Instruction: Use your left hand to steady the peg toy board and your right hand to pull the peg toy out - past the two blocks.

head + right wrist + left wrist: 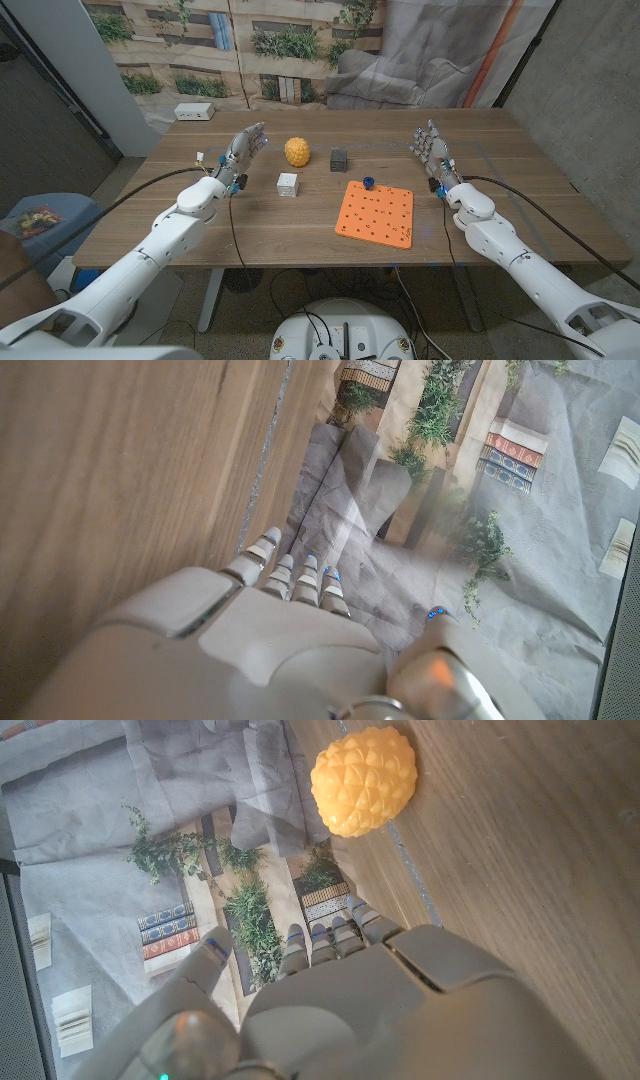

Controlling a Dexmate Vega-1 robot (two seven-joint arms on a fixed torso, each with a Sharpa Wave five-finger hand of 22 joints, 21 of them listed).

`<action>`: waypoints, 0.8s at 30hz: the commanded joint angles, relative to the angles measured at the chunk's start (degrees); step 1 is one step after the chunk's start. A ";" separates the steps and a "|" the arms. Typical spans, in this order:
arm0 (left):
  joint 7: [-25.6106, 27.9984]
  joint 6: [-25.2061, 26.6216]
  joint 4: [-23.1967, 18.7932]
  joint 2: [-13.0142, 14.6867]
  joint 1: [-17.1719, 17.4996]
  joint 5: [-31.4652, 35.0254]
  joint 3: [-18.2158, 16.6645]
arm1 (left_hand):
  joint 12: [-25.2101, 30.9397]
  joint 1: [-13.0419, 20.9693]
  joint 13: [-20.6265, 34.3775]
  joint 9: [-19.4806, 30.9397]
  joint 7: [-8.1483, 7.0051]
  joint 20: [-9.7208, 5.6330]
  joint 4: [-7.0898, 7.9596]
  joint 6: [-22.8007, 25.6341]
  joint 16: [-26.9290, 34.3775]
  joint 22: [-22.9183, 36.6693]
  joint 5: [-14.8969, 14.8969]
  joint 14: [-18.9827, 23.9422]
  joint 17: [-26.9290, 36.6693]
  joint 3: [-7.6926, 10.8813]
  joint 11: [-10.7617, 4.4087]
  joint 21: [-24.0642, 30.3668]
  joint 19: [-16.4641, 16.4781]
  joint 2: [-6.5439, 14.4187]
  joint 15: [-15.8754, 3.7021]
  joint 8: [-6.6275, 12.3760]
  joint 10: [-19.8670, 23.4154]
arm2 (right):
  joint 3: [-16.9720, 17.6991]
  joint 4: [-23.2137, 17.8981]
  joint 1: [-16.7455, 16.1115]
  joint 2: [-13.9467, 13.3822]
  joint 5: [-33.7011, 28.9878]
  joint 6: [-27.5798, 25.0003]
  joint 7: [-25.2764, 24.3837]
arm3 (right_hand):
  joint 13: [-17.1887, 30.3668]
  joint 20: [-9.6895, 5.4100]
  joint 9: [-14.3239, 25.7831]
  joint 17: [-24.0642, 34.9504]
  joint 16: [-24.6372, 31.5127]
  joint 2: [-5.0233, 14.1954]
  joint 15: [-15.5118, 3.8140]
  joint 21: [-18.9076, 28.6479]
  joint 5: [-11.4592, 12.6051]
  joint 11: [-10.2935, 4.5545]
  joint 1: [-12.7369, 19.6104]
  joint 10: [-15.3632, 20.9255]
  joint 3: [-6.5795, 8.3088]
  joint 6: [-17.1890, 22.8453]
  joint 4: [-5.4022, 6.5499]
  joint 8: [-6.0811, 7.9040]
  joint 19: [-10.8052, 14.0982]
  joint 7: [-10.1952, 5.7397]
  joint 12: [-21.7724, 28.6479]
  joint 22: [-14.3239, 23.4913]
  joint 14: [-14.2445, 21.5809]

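An orange peg toy board [375, 213] with rows of holes lies on the table right of centre. A small blue peg [368, 183] stands at its far left corner. Left of the board sits a white block [288, 185], and beyond the board a dark grey block [339, 158]. My left hand [243, 150] is raised well to the left of the board, fingers apart, holding nothing; its palm shows in the left wrist view [390, 1010]. My right hand [431, 150] is up to the right of the board, fingers apart and empty, seen also in the right wrist view [270, 640].
A bumpy yellow ball [296, 151] rests on the table between my left hand and the dark block, and shows in the left wrist view [364, 767]. A white box [194, 112] sits at the far left corner. A printed backdrop hangs behind the table.
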 commanded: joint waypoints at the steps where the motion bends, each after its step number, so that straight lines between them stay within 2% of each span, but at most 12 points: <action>1: 3.94 5.07 -11.91 7.87 5.67 3.69 -2.32 | 0.39 0.14 0.24 0.23 -0.10 -2.57 -0.11 0.60 0.38 0.30 0.39 0.00 0.12 0.58 -0.43 0.15 0.53 4.69 -0.38 0.44 0.46 | -0.69 3.29 2.03 0.83 -0.45 1.28 1.88 | 0.20 -0.43 0.09 -0.05 0.31 0.21 -0.33 0.37 0.43 -0.33 0.43 0.25 0.56 0.47 -0.11 0.28 0.15 0.01 0.48 0.09 0.08; 16: 7.79 11.92 -23.74 14.70 9.96 9.79 -4.58 | 0.55 0.12 0.25 0.21 -0.56 -2.95 -0.10 1.48 0.53 0.29 0.43 0.92 0.15 0.80 -1.16 0.20 0.96 4.79 -0.89 0.67 1.35 | -0.50 8.43 4.41 1.48 1.04 3.07 6.69 | 0.15 -0.64 0.07 -0.47 0.51 0.44 -0.53 0.49 0.48 -0.35 0.61 0.39 0.76 0.92 -0.32 0.48 0.21 0.14 0.60 0.08 0.34; 24: 8.24 12.26 -27.18 16.58 11.47 13.83 -4.98 | 0.80 0.11 0.25 0.20 -0.78 -3.62 0.12 2.78 0.48 0.27 0.47 1.20 0.19 1.07 -1.27 0.17 1.15 5.16 -1.36 0.99 2.48 | -0.09 10.77 5.20 1.89 1.78 4.40 8.50 | 0.13 -0.68 0.07 -0.68 0.55 0.54 -0.60 0.54 0.50 -0.39 0.68 0.54 0.86 1.03 -0.42 0.51 0.24 0.14 0.68 0.08 0.34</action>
